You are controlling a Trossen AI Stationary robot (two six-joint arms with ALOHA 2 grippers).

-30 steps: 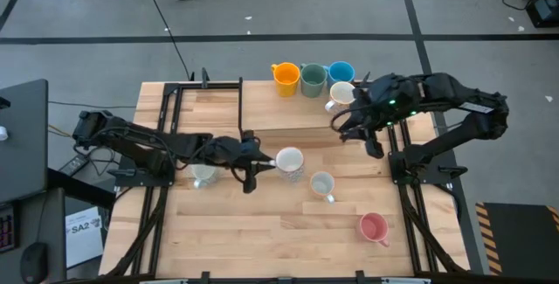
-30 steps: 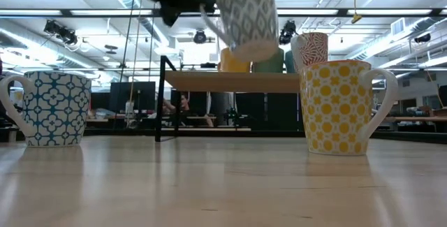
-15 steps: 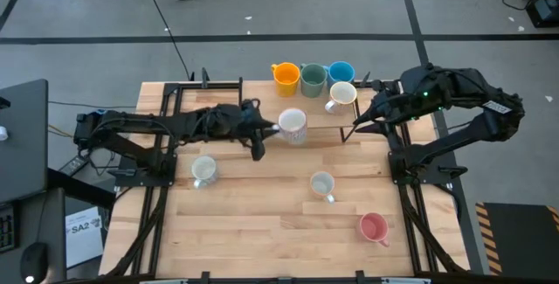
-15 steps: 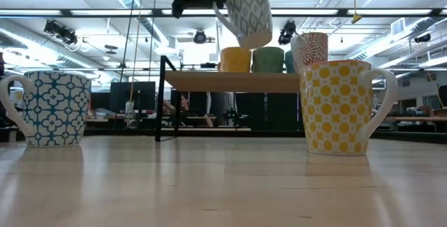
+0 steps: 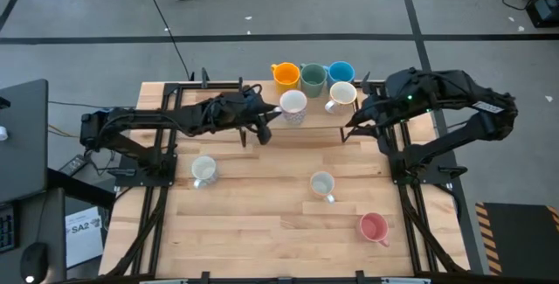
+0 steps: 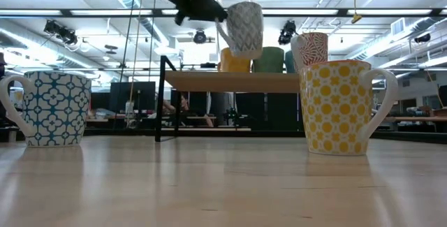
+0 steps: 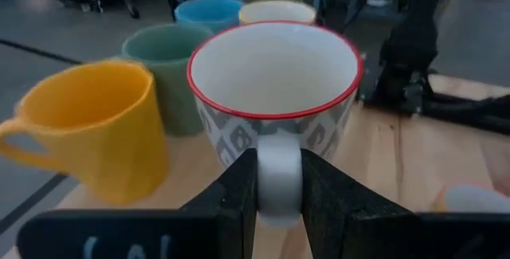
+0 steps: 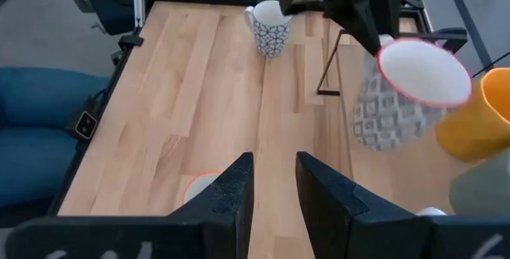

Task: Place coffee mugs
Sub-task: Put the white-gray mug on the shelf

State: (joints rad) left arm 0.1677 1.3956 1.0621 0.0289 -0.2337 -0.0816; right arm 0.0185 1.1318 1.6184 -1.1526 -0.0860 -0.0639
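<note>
In the low view the blue mug point(image 6: 288, 61) is mostly hidden behind the red-patterned mug. The left gripper point(image 7: 276, 181) pinches the handle of the grey-patterned mug point(image 5: 293, 107), held in the air at five o'clock of the orange mug point(image 5: 286, 76) on the raised shelf point(image 5: 262, 109). The right gripper point(image 8: 273, 181) hangs slightly parted above the wooden table point(image 5: 262, 214). Ceiling lights and desks fill the room behind.

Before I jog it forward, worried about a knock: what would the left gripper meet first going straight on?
Carrying the grey-patterned red-rimmed mug by its handle, the left gripper would likely push it into the white mug just beyond, beside the blue mug; depth is uncertain.
</note>
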